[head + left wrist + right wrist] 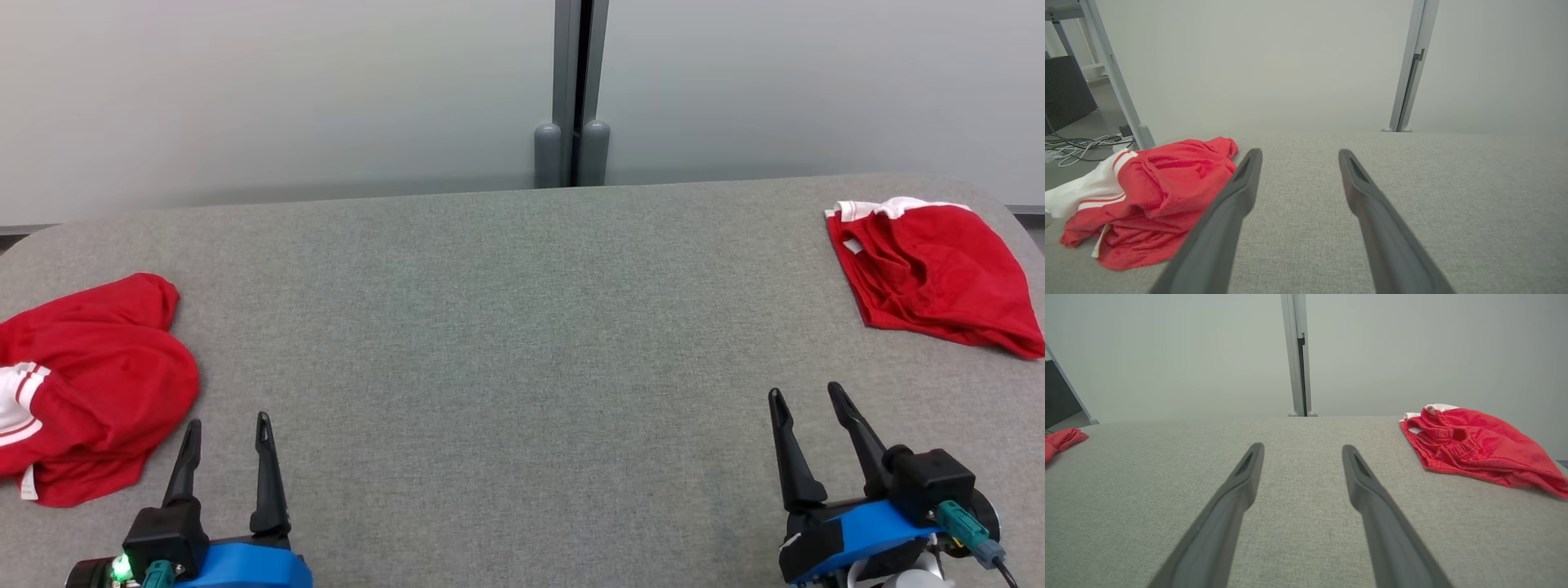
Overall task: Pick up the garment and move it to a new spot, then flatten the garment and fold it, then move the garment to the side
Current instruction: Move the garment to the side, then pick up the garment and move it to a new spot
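A crumpled red garment (90,384) with white striped trim lies at the left edge of the grey table (506,343). In the left wrist view the same red garment (1151,200) sits left of my fingers. My left gripper (227,425) hovers open just right of it, nothing between its fingers. A second red garment (935,273), folded, with a white band, rests at the far right of the table, and shows as a red garment (1478,445) in the right wrist view. My right gripper (808,394) stands open in front of it, holding nothing.
A pale wall with a grey vertical post (573,94) rises right behind the table's far edge. Left of the table, cables (1081,145) lie on the floor near a slanted metal leg (1114,77). Bare cloth stretches between the two garments.
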Tool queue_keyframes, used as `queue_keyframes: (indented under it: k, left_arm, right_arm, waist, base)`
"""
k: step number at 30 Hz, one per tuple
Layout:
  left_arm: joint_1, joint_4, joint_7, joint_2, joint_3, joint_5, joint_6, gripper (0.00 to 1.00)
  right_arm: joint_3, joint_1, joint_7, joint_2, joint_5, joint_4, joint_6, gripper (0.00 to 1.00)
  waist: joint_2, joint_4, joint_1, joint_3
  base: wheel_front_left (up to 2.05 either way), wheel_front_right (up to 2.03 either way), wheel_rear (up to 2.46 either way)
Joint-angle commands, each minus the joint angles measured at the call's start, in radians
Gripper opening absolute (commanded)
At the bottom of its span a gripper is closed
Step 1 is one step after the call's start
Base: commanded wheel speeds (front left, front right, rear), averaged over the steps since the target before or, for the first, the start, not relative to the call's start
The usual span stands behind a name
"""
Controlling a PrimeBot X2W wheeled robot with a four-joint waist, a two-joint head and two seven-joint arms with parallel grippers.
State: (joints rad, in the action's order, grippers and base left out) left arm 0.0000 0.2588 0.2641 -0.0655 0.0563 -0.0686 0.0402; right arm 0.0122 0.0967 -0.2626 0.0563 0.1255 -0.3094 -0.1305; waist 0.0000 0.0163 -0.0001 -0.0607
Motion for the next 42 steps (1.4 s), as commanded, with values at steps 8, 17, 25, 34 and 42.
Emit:
queue_keyframes:
  k: [8,17,25,34,42]
  left_arm:
    - [-0.009,0.029,0.000,-0.002,0.013,0.010,-0.009,1.00]
    - [-0.004,0.035,0.000,0.000,0.014,0.010,-0.005,1.00]
    - [-0.006,0.034,0.000,0.001,0.016,0.013,-0.004,1.00]
    - [-0.008,0.032,0.000,-0.010,0.019,0.019,-0.004,1.00]
    - [-0.020,0.017,0.000,-0.015,0.041,0.010,-0.014,1.00]
  right_arm:
    - [0.001,-0.019,-0.003,-0.006,-0.007,-0.002,0.000,1.00]
    - [0.004,-0.025,-0.003,-0.006,-0.001,-0.011,0.000,1.00]
    - [0.005,-0.026,-0.003,-0.006,0.003,-0.015,0.000,1.00]
    - [0.019,-0.025,-0.003,-0.006,0.012,-0.017,0.000,1.00]
    - [0.022,-0.015,-0.003,-0.005,0.019,-0.021,0.000,1.00]
  waist:
    - [0.0000,-0.007,0.0001,0.012]
    - [0.0000,-0.003,0.0001,0.022]
    - [0.0000,-0.011,0.0001,0.026]
    - [0.0000,-0.061,0.0001,0.030]
    - [0.0000,-0.155,0.0001,0.019]
  base:
    - [0.00,0.00,0.00]
    - [0.00,0.00,0.00]
    - [0.00,0.00,0.00]
    - [0.00,0.00,0.00]
    - [0.00,0.00,0.00]
